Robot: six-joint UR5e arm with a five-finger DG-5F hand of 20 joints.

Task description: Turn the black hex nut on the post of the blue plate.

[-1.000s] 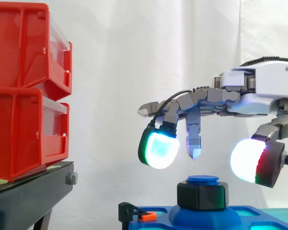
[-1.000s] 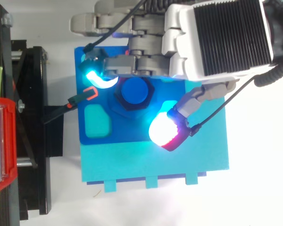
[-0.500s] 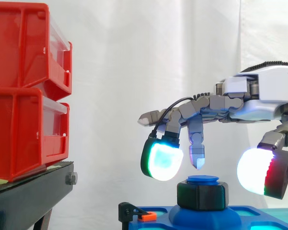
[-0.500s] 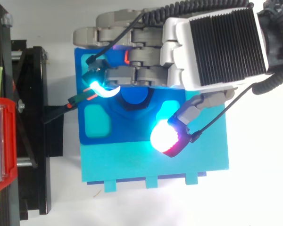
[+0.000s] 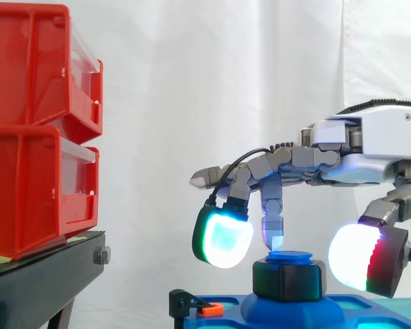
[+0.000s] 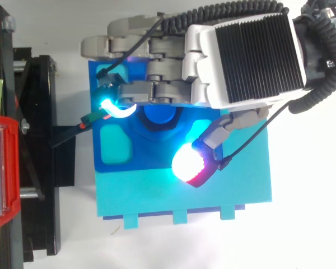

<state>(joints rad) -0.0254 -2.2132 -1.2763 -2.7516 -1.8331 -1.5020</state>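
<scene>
The black six-sided nut [image 5: 288,279] is seen low and right of centre in the side view, on the round post [image 5: 290,257] of the blue plate [image 5: 226,317]. It looks hard and smooth; its flat sides should be pinched. The robot hand [image 5: 370,140] is spread open above, nothing held.

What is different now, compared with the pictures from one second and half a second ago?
The hand has come down and shifted slightly left in the side view; its glowing pads now hang to either side of the black hex nut, one thin fingertip just above the post. It grips nothing yet. The nut, blue plate and red bins have not moved.
</scene>
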